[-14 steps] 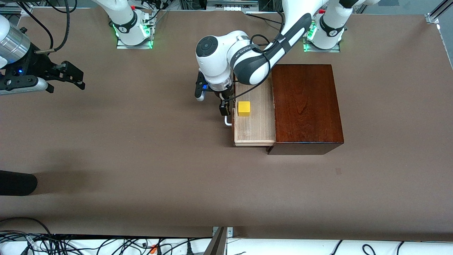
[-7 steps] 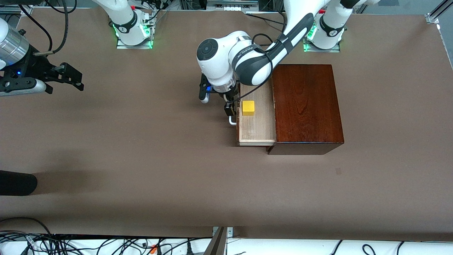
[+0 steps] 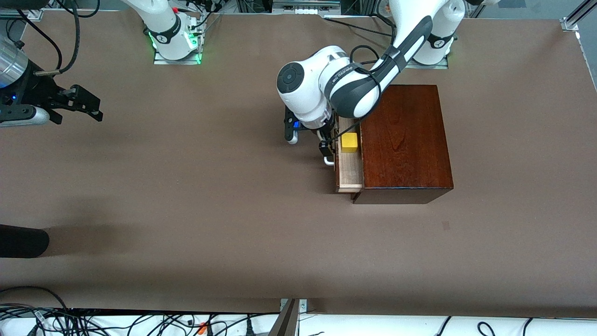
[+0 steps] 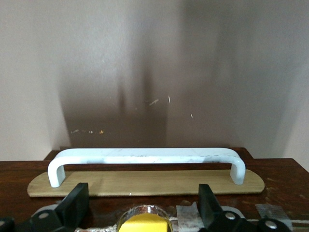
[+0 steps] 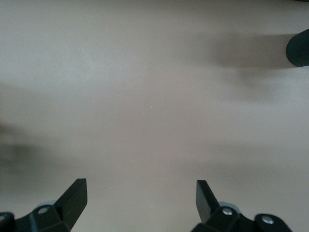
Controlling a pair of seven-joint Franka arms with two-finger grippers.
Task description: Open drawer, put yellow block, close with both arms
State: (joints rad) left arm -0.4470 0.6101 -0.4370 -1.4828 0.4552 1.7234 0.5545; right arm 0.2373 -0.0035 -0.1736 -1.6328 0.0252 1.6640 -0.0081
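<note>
Front view: left gripper [image 3: 328,150] spread at the drawer [image 3: 350,168] handle; right gripper [image 3: 88,106] spread, waiting

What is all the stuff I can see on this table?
Box: one, dark glossy mahogany, on the table toward the left arm's end.
Drawer: one, pale wood tray, sticking a little way out of the box.
Handle: one, white bar, on the drawer's dark front.
Block: one, yellow, lying in the drawer.
Table: one, brown.
Cables: many, dark, along the table's edge nearest the front camera.
Dark rounded object: one, black, at the view's edge toward the right arm's end; what it is I cannot tell.
Left gripper: one, black, open, at the drawer front by the handle.
Right gripper: one, black, open, waiting over bare table.
</note>
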